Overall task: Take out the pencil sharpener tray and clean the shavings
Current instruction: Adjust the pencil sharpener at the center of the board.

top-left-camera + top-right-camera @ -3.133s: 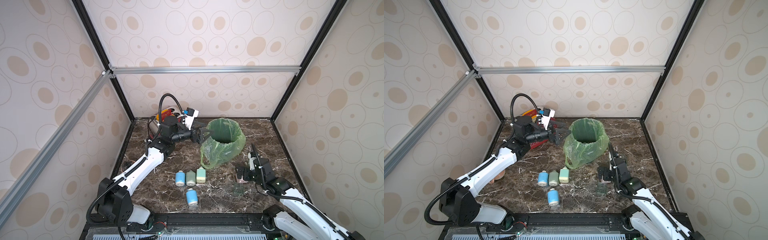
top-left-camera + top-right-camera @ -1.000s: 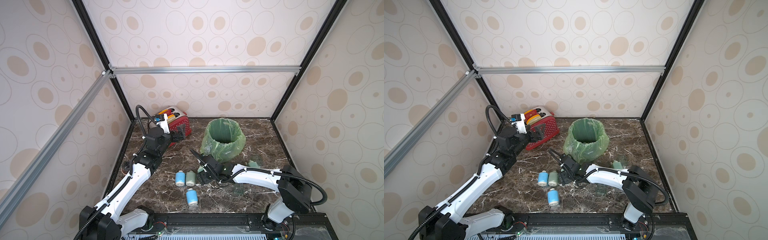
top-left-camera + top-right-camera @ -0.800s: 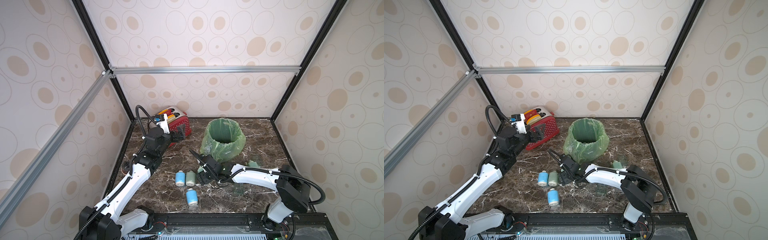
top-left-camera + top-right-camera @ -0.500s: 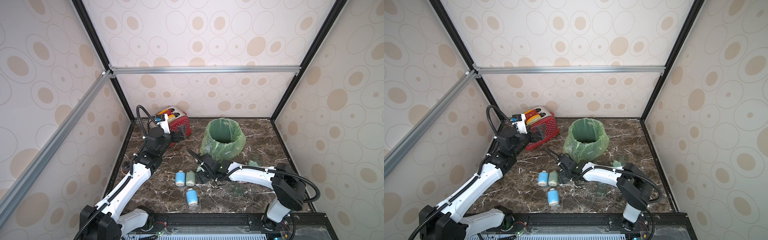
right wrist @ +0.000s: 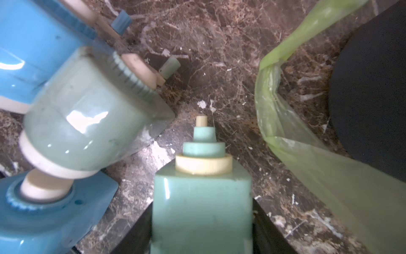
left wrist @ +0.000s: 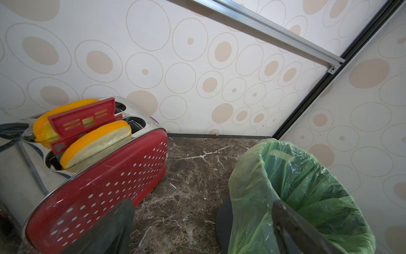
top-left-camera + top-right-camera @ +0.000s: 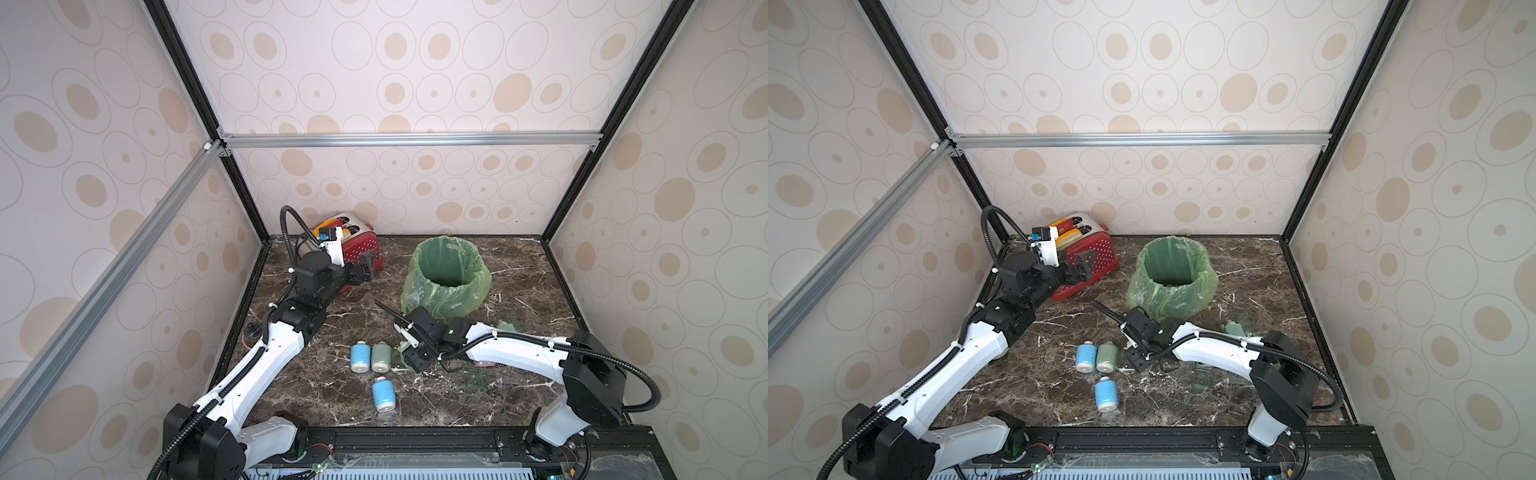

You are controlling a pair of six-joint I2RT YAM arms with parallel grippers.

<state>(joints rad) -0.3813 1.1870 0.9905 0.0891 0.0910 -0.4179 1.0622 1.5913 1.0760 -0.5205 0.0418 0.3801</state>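
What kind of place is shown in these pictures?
Probably a robot test booth: wallpapered panels on an aluminium frame enclose a marble-look tabletop, with a left arm and a right arm mounted at its front edge.

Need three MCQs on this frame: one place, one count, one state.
1. Where is the pale green square pencil sharpener?
A) between the fingers of the right gripper
B) inside the green-bagged bin
C) atop the red toaster

2. How many blue cylindrical sharpeners are on the marble table?
A) one
B) two
C) four

3. The left gripper is:
A) open, empty
B) shut, empty
C) shut on the toaster

Answers: A, the right wrist view shows fingers flanking it; B, both top views show two; A, its wrist view shows fingers wide apart.
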